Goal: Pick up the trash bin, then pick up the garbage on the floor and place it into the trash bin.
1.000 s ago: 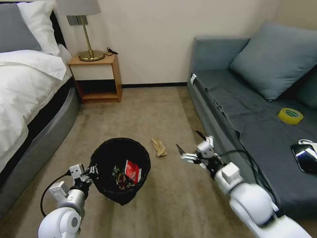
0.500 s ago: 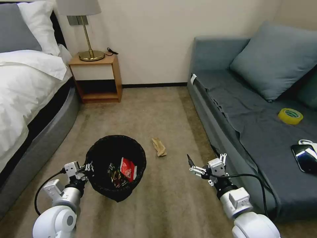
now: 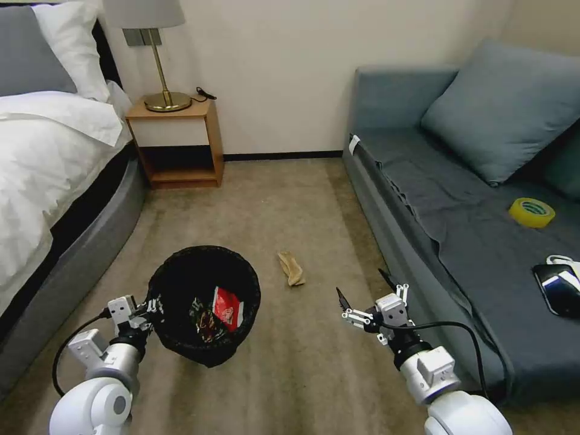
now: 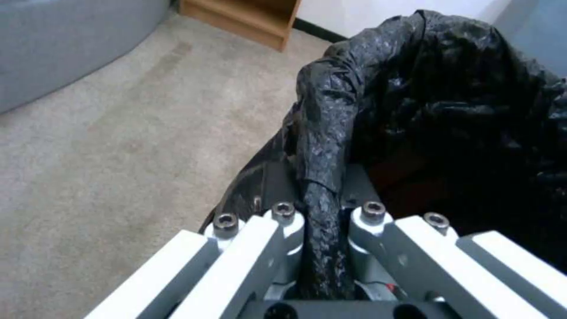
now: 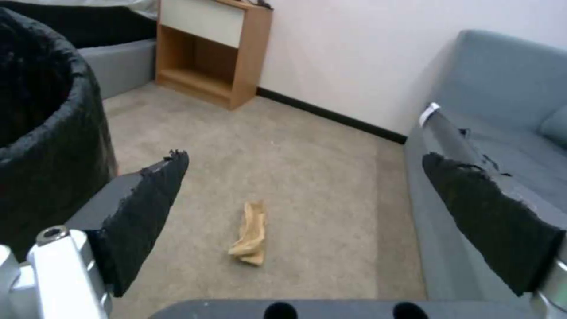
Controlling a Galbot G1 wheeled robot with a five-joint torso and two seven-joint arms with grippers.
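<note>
Black bag plastic lines the trash bin (image 3: 205,302), which hangs tilted above the beige carpet (image 3: 272,199) — the left gripper (image 3: 148,308) pinches its rim, jaws closed on the folded bag. Red and dark wrappers (image 3: 217,309) lie inside the bin. Crumpled tan paper (image 3: 291,268) rests on the carpet between bin and sofa (image 3: 459,229). Nearer than the paper, the right gripper (image 3: 362,295) hovers empty — jaws spread wide.

Open carpet (image 3: 302,205) around crumpled tan paper (image 3: 291,268); hemmed by trash bin (image 3: 204,302) on left, sofa (image 3: 423,254) on right.
</note>
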